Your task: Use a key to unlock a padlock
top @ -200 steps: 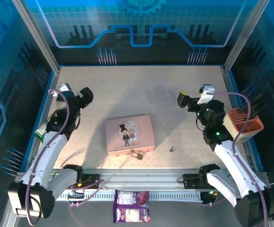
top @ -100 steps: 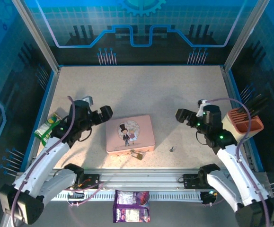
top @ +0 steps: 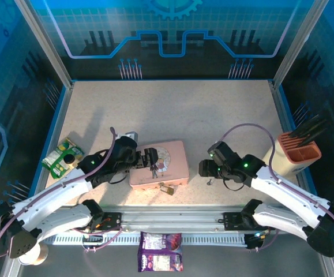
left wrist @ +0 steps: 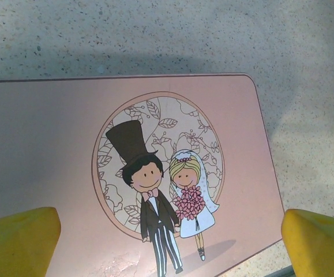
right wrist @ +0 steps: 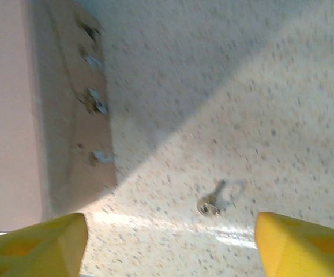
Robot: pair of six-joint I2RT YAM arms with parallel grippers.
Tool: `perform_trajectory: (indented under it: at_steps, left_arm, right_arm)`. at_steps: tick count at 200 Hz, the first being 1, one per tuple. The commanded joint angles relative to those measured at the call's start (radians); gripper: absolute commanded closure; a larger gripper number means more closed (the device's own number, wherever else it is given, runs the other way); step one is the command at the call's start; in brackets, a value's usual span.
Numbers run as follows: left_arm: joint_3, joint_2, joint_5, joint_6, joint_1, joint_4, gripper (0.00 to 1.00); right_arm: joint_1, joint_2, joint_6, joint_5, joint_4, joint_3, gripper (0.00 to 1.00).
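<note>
Brass padlock (top: 167,188) hangs from the clasp on the near side of the pink tin (top: 175,153). Small grey key (top: 210,182) lies on the table to the right of the tin, apart from both tin and padlock.

Over the tin lid: left fingers (top: 151,157), spread wide apart. In the wrist view the cartoon couple (left wrist: 164,202) sits between the two yellow tips.

Above the key: right fingers (top: 205,169), also spread wide apart. In the wrist view the key (right wrist: 209,203) lies on bare table between the tips, a little nearer the right-hand one.
</note>
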Motion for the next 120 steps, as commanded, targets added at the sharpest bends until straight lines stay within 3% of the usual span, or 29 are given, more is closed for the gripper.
perform_trajectory:
  at_steps: [1, 43, 120]
  left_arm:
    - [-0.014, -0.013, -0.064, -0.036, -0.016, -0.013, 0.01]
    - [-0.063, -0.052, -0.083, -0.06, -0.02, 0.043, 0.01]
    - [-0.091, -0.053, -0.082, -0.066, -0.023, 0.078, 0.01]
  right_arm:
    - [0.013, -0.017, 0.124, 0.013, -0.036, -0.064, 0.3]
    - [0.014, -0.038, 0.215, -0.037, 0.069, -0.189, 0.45]
    - [0.012, 0.029, 0.27, -0.067, 0.244, -0.287, 0.61]
